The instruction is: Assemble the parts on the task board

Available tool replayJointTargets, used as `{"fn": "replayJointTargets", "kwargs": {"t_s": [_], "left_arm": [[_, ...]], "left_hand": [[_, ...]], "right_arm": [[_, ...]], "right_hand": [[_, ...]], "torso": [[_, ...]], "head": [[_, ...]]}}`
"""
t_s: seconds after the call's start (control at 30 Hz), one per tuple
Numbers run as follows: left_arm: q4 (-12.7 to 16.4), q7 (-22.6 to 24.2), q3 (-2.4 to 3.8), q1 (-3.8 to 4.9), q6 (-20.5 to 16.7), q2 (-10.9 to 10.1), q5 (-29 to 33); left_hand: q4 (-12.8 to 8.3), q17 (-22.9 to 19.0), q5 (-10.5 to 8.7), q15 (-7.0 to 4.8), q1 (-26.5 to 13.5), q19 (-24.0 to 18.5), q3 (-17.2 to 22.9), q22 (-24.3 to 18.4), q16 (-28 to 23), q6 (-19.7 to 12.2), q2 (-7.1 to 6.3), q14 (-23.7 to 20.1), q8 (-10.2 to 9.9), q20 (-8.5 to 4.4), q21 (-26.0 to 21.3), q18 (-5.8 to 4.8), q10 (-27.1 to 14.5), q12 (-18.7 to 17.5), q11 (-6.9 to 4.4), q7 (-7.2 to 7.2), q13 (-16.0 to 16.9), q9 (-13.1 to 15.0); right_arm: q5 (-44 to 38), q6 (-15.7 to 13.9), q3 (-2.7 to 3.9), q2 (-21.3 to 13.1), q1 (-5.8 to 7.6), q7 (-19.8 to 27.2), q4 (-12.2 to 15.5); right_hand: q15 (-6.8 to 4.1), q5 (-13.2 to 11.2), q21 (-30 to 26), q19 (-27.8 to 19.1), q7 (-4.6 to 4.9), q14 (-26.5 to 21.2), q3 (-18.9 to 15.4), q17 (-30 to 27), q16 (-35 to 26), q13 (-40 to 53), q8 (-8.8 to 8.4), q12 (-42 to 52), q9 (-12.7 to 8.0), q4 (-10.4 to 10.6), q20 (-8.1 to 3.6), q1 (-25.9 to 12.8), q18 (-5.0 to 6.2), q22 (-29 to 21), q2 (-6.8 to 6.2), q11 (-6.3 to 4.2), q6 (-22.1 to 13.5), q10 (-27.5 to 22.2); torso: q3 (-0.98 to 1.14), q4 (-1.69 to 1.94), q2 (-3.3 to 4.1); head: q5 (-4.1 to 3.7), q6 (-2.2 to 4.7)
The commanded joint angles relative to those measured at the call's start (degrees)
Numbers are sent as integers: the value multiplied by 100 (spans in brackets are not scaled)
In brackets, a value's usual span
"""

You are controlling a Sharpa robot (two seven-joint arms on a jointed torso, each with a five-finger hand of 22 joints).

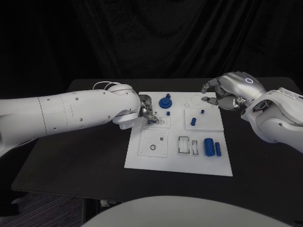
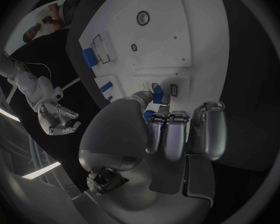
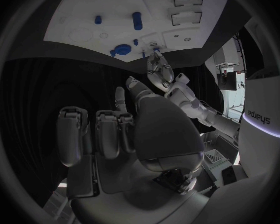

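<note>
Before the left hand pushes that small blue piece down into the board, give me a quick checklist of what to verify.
1. Left hand holds a small blue part between its fingertips: ok.
2. Part over the task board, at a square recess: ok.
3. Part lined up with its slot: cannot tell.
4. Right hand holds nothing, hovering at the board's far right corner: ok.
5. Large blue cylinder lies away from the left hand: ok.

Two glossy white arms — thin white cables at the wrists — silver-fingered left hand point(image 1: 147, 112) and right hand point(image 1: 223, 94).
</note>
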Motion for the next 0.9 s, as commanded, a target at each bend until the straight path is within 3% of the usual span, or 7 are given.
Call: {"fn": "replayJointTargets", "kwargs": {"t_s": [0.03,0.4,0.9], "left_arm": [[25,-32,6,-36,-276,-9,-57],[85,49,6,-143,-475,-31,-58],[48,201,6,-241,-611,-2,-58]], "left_hand": [[-99,1509,6,-38,-76,45,143,1118,15,397,-2,604,-22,-7,10,-61,600,14,-30,-358,1496,27],[-135,1509,-15,-38,-184,18,234,1101,15,412,-6,604,-84,-11,-47,-49,600,14,-28,-356,1496,49],[-144,1509,-28,-36,-245,-3,275,1089,15,432,-1,604,-104,-10,-85,-41,600,14,-27,-358,1496,66]], "right_arm": [[-36,-1,4,-3,-17,-113,0],[-36,26,4,-1,-27,-134,1],[-36,61,4,-12,-39,-156,-5]], "right_hand": [[12,32,-19,378,-4,466,37,892,-21,1510,25,16,9,-11,24,61,83,1338,-2,7,46,607],[13,51,-18,379,-3,466,49,894,-20,1510,27,16,15,-17,24,78,83,1339,7,9,51,607],[14,74,-22,377,-2,466,60,893,-21,1510,26,16,21,-27,25,99,84,1338,10,10,53,607]], "torso": [[3,-3,-2],[-11,2,0],[-9,6,6]], "head": [[-5,-1],[-37,-1],[-55,-1]]}}
